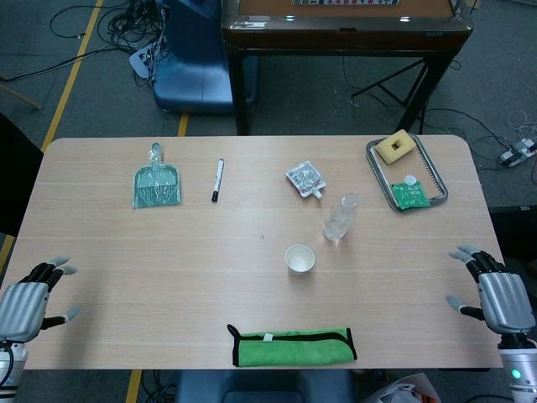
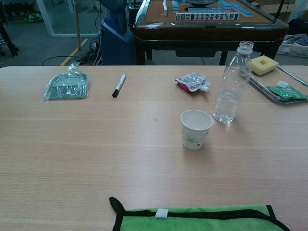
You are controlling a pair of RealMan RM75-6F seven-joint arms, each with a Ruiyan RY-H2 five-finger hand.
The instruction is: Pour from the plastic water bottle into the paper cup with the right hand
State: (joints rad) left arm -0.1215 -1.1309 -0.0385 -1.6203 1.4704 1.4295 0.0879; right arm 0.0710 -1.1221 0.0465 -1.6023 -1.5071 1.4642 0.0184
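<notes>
A clear plastic water bottle [image 1: 340,218] [image 2: 233,84] stands upright without a cap, right of the table's middle, with a little water in it. A white paper cup [image 1: 299,259] [image 2: 196,129] stands upright just in front and to the left of it. My right hand [image 1: 495,294] hovers at the table's right front edge, fingers apart, holding nothing, well away from the bottle. My left hand [image 1: 29,300] sits at the left front edge, fingers spread and empty. The chest view shows neither hand.
A green cloth [image 1: 291,345] [image 2: 197,219] lies at the front edge. Behind are a green dustpan [image 1: 156,185], a black marker [image 1: 217,180], a foil pouch [image 1: 305,179] and a metal tray [image 1: 432,172] with a yellow sponge [image 1: 395,147] and a green packet [image 1: 410,196].
</notes>
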